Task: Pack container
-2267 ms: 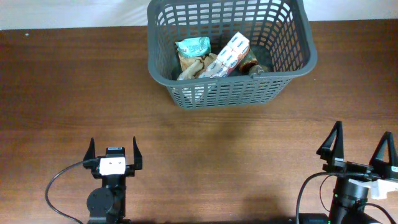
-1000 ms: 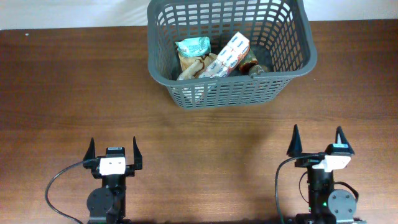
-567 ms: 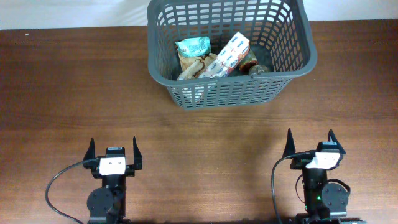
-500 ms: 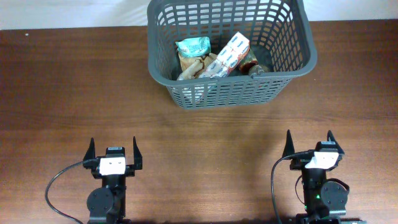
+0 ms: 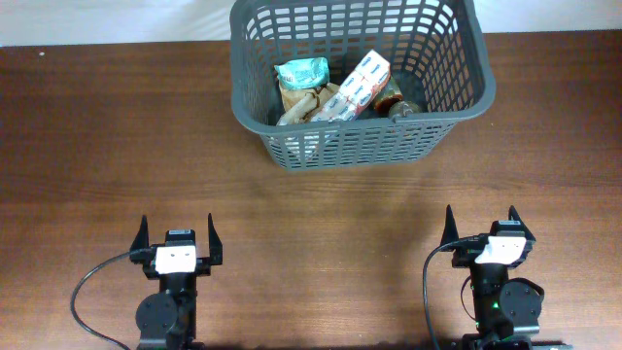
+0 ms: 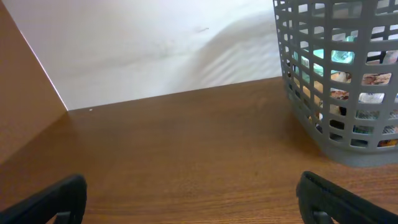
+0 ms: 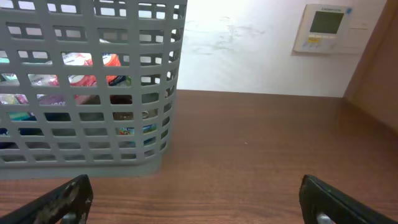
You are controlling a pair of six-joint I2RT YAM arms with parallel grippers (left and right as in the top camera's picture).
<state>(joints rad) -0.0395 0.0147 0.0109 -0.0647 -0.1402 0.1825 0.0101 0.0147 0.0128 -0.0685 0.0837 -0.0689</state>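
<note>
The container (image 5: 360,146) is a large dark grey slotted basket at the back middle of the table. It holds several packets, among them a teal pouch (image 5: 302,72) and a white and orange box (image 5: 362,84). It shows at the right of the left wrist view (image 6: 348,149) and at the left of the right wrist view (image 7: 93,158). My left gripper (image 5: 176,233) is open and empty near the front left. My right gripper (image 5: 482,224) is open and empty near the front right. Both are well short of the basket.
The brown wooden table (image 5: 117,146) runs to a white wall at the back. A white wall panel (image 7: 324,28) shows at the right wrist view's upper right. Bare wood lies between the grippers and the basket.
My right arm has moved left and settled near the front right, fingers still open. The left arm and the basket's contents have not moved.
</note>
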